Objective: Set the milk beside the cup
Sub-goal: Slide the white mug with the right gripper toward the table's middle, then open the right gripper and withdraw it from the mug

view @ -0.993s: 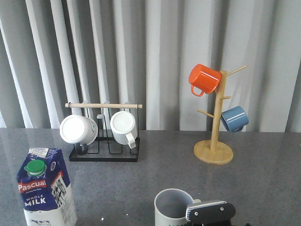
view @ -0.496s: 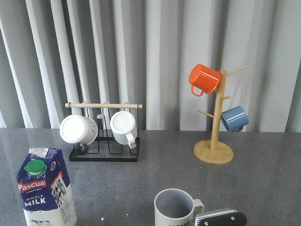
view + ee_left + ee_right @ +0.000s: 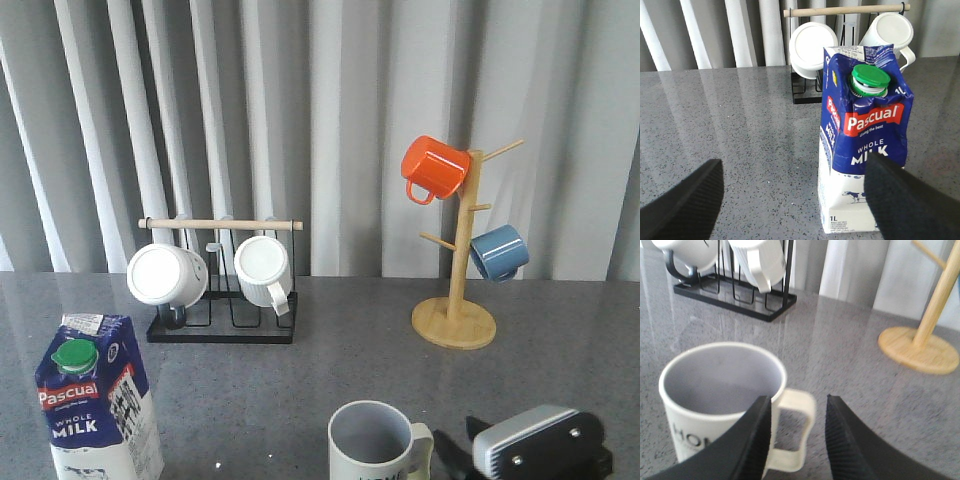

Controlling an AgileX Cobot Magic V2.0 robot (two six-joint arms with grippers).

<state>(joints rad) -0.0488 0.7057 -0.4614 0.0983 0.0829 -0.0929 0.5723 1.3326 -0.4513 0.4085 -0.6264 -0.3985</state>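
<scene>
The milk [image 3: 98, 400], a blue and white carton with a green cap, stands upright at the front left of the table. In the left wrist view the milk [image 3: 860, 135] is just ahead of my left gripper [image 3: 795, 200], which is open and empty; one finger [image 3: 905, 200] overlaps the carton's side. The cup [image 3: 372, 442], cream-white with a grey-blue inside, stands at the front centre. In the right wrist view the cup [image 3: 720, 390] has its handle [image 3: 797, 425] ahead of the jaws of my right gripper [image 3: 799, 402], which is open. The gripper's body [image 3: 535, 445] is to the right of the cup.
A black rack [image 3: 222, 330] with a wooden bar holds two white mugs at the back left. A wooden mug tree [image 3: 455, 325] at the back right carries an orange mug [image 3: 435, 168] and a blue mug [image 3: 498, 252]. A grey curtain hangs behind the table.
My right gripper has moved to the right, away from the cup's rim, and its fingers now show beside the handle. The cup and the milk have not moved.
</scene>
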